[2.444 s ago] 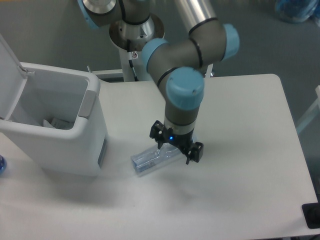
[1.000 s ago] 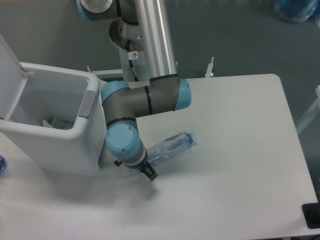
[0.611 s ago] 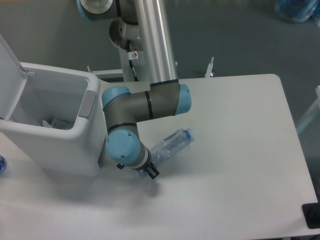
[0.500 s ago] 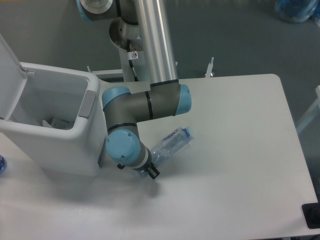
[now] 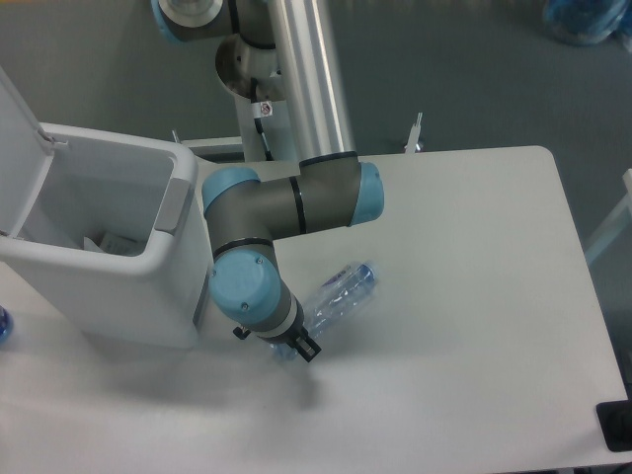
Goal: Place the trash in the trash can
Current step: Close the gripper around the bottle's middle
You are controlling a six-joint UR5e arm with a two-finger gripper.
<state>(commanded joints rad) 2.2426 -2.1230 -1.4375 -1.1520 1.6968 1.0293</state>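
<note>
The trash that shows best is a clear crushed plastic bottle [image 5: 339,294] with a blue cap, slanting up to the right above the table. My gripper [image 5: 299,346] is mostly hidden under the blue wrist. Its dark fingers show at the bottle's lower end, shut on it. The trash can [image 5: 173,207], a large white bin with its lid raised, stands just left of the wrist. A whitish flat piece [image 5: 111,243] lies inside it, partly hidden by the near wall.
The arm's forearm and elbow [image 5: 296,202] cross above the table beside the bin. A small blue object [image 5: 3,324] sits at the left edge. A black thing [image 5: 614,427] lies at the table's bottom right corner.
The gripper came down and gripped the bottle where it lay beside the bin. In the last half second the wrist shifted slightly right and down, and the bottle's cap end dropped.
</note>
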